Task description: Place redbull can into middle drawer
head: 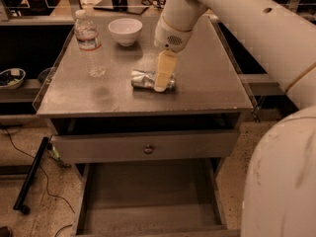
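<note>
The redbull can (141,79) lies on its side near the middle of the grey cabinet top (212,85), silver with blue patches. My gripper (162,82) hangs down from the white arm and reaches the can's right half, covering that part of it. The middle drawer (148,199) is pulled out below at the front, a wide shallow grey tray with nothing in it.
A clear water bottle (90,44) stands at the left of the top and a white bowl (125,31) sits behind the can. A grey drawer panel with a brass knob (148,149) juts out slightly above the open tray. The arm's white body fills the right side.
</note>
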Controlling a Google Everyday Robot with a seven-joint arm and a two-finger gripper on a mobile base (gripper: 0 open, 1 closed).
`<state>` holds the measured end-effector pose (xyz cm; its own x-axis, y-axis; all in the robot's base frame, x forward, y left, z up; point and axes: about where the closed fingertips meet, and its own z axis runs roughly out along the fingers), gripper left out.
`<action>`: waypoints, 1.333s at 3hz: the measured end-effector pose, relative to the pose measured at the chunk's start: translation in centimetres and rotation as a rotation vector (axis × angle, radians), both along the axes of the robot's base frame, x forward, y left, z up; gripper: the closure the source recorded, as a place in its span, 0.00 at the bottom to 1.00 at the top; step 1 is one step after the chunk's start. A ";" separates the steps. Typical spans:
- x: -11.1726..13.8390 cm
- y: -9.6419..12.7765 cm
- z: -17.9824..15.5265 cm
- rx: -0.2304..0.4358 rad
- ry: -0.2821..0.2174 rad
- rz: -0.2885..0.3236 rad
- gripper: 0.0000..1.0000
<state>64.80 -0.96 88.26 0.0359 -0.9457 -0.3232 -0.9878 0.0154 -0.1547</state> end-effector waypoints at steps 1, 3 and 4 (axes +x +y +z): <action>-0.1 -0.2 -0.9 0.020 0.020 -0.007 0.00; -0.5 -0.2 -2.9 0.052 0.059 -0.027 0.00; 0.5 1.2 -4.0 0.080 0.079 -0.024 0.00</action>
